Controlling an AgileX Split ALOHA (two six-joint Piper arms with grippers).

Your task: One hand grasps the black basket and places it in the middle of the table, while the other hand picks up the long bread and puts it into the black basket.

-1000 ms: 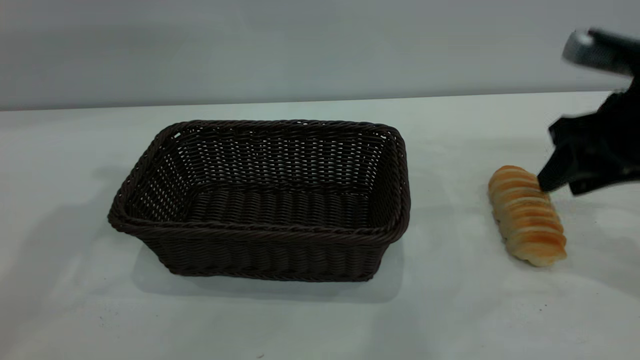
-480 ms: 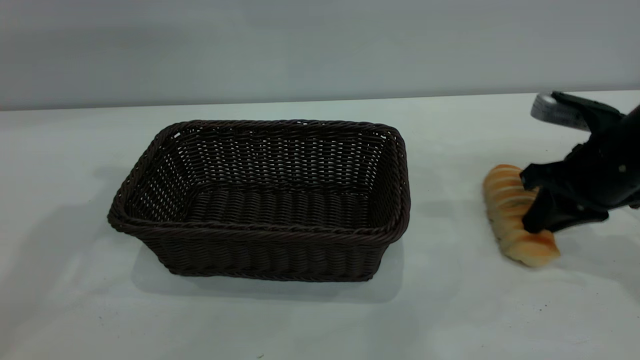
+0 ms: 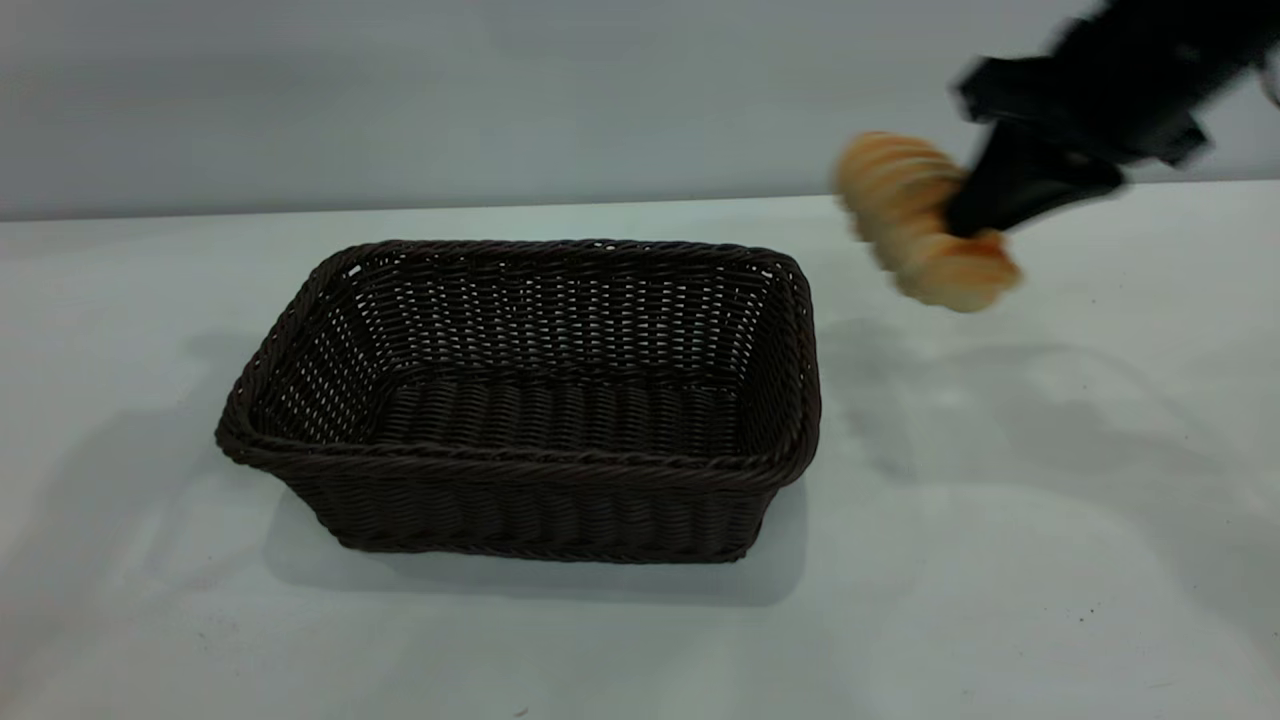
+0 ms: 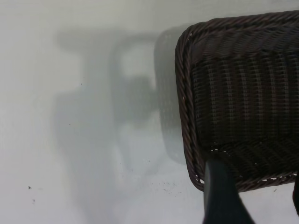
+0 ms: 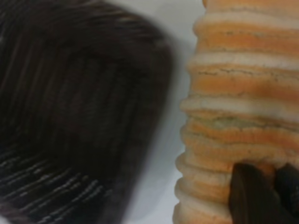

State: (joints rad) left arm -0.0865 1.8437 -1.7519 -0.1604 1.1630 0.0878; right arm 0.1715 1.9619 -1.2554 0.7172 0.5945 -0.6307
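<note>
Centrally, the large rectangular dark brown-black woven wicker basket (image 3: 520, 400) is sitting on the wide plain white table (image 3: 1000, 520), its braided rim level and its interior holding nothing. Up at the exterior view's right, the black right hand (image 3: 975, 215) is gripping the small oblong golden-orange loaf of bread with crosswise cream ridges (image 3: 920, 225), its slim dark fingers closed on the loaf's nearer end. The bread is hanging in the air, clear of the table, tilted with its far end higher, and lying to the right of the basket's right wall rather than over the opening. Its soft shadow is falling on the table just beside that wall.

From the right wrist, the ridged loaf (image 5: 238, 116) is filling one side of the frame, with a dark fingertip (image 5: 250, 198) pressing against it and the basket (image 5: 79, 116) lying below and to the side.

From the left wrist, one end of the basket (image 4: 238, 107) is showing on the table (image 4: 70, 140). Only a single dark finger of the left hand (image 4: 222, 196) is appearing at the frame's edge, overlapping the basket's rim; whether that hand is wide or narrow cannot be told, but it is not touching the wicker.
</note>
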